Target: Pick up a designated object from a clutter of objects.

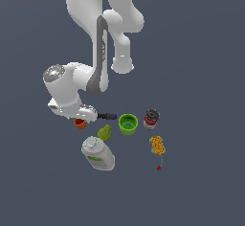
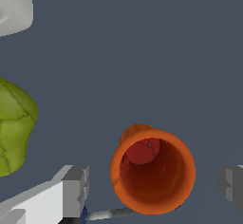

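Grey floor (image 1: 201, 52) | hand (image 2: 154, 185) spread around orange cup (image 2: 153, 171) | pear (image 2: 14, 128), screwdriver (image 1: 106, 116) close beside

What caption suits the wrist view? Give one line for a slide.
Open gripper straddling the orange-red cup, with the green pear and white bottle off to one side.

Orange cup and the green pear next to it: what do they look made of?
Orange cup: looks like moulded plastic, smooth with a slight satin sheen; uniform colour, thin even wall, clean round rim. Green pear: likely a plastic or wax replica, matte; faceted surface with dark crease lines, though that may be a render artefact. The gripper straddles the cup, jaws open.
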Controlling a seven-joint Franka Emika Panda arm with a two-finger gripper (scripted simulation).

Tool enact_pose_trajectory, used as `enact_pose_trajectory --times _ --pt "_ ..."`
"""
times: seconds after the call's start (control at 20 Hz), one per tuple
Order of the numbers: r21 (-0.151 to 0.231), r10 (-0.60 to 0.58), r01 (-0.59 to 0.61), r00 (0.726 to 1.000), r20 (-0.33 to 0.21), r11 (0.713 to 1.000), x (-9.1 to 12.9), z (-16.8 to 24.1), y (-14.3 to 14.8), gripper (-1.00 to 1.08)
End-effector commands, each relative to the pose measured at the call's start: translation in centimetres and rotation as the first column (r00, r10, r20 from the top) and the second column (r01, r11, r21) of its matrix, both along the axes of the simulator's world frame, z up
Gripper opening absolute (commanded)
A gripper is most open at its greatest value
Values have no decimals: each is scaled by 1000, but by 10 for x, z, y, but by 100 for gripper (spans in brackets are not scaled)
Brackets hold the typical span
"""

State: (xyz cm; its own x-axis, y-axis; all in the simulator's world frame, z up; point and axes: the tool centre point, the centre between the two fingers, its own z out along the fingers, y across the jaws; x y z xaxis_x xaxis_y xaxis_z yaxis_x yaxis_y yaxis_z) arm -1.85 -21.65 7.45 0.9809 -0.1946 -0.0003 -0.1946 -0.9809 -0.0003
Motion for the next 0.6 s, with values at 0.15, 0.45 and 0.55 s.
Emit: enact_pose_trajectory --times 0.15,0.45,0.55 --pt "0 -1 1 1000 0 1000 -1 -26 0 100" --pt "0 -1 1 1000 0 1000 0 -36 -1 100" --pt "0 -1 1 1000 0 1000 0 -36 -1 -100"
